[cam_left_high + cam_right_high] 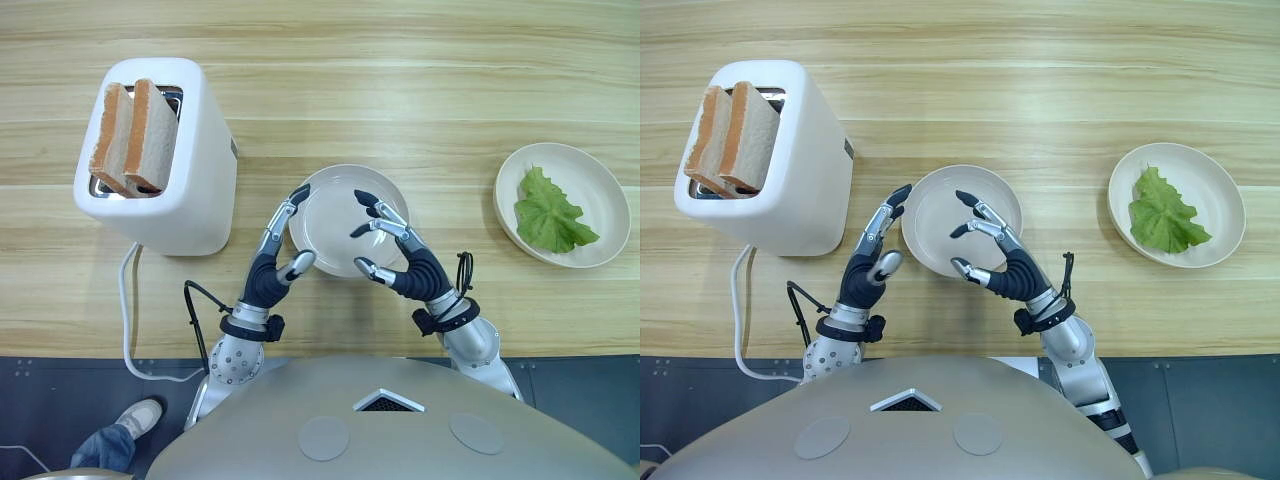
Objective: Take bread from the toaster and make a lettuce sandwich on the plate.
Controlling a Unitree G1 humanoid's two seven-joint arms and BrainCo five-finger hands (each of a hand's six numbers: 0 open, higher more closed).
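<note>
Left eye, toaster: the white toaster (190,190) stands upright at the left of the wooden table (400,80), and its cord (127,310) trails off the near edge.
Left eye, bread: 2 slices of bread (135,140), with pale crumb and brown crust, stick up from the slots and lean left.
Left eye, plate: the round, pale plate (340,172) sits bare in the middle, near the front edge.
Left eye, left hand: the left hand (272,265) is just beside the plate's left rim, fingers stretched out, holding nothing.
Right eye, right hand: the right hand (1000,262) is over the plate's near right part, fingers spread and loosely bent, empty. Whether the tips touch the plate is hard to tell.
Right eye, lettuce: 1 crinkled green lettuce (1160,215) leaf lies on a cream dish (1215,190) at the right, well apart from the plate.
</note>
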